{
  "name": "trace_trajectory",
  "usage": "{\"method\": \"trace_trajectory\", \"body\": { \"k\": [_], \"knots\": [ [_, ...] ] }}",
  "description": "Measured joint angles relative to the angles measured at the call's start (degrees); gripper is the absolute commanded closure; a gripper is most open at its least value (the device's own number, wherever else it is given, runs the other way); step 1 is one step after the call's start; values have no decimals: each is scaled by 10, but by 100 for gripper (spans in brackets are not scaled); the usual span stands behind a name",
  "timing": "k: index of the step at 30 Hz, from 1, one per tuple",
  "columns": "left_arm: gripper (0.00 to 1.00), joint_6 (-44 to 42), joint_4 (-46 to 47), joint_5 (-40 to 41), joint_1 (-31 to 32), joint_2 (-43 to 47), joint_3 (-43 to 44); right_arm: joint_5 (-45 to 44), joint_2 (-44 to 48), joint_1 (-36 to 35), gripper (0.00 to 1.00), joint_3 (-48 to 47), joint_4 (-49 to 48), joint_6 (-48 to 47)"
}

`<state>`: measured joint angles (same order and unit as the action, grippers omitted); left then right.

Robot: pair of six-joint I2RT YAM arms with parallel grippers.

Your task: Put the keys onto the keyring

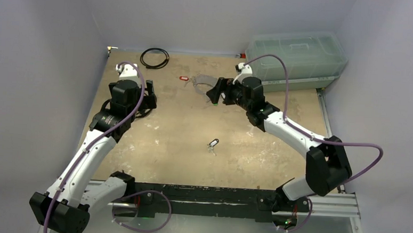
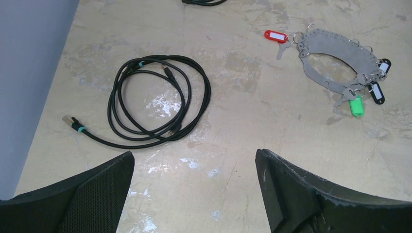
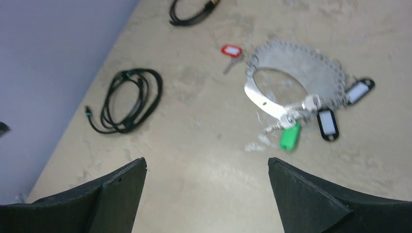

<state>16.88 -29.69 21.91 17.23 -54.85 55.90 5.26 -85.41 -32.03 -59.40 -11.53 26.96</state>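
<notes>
two hands [image 2: 194, 160] [image 3: 206, 165], five keys [image 2: 275, 36] [image 2: 357, 106] [image 2: 377, 93] [image 2: 384, 65] [image 1: 213, 143], one keyring [image 2: 335, 44]

Keyring [image 2: 335, 43] shows dull silver metal, its green tag [image 2: 357, 106] glossy plastic; the worktop [image 2: 243, 126] looks rough and scuffed, the black cable [image 2: 209, 94] matt.

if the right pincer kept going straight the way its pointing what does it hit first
Probably bare table just short of the keyring; the green-tagged key is the nearest object to that line, though depth is unclear.
</notes>
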Motion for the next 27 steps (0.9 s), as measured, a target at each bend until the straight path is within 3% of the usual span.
{"method": "trace_trajectory", "body": {
  "k": [16, 21, 27],
  "knots": [
    [6, -1, 1, -36, -10, 0, -1, -47, 71, -27, 1, 87, 47, -35],
    [7, -1, 1, -56, -11, 0, -1, -47, 46, -28, 2, 82, 48, -52],
    [9, 0, 1, -70, -11, 0, -1, -48, -43, -28, 15, 44, 35, -51]
  ]
}}
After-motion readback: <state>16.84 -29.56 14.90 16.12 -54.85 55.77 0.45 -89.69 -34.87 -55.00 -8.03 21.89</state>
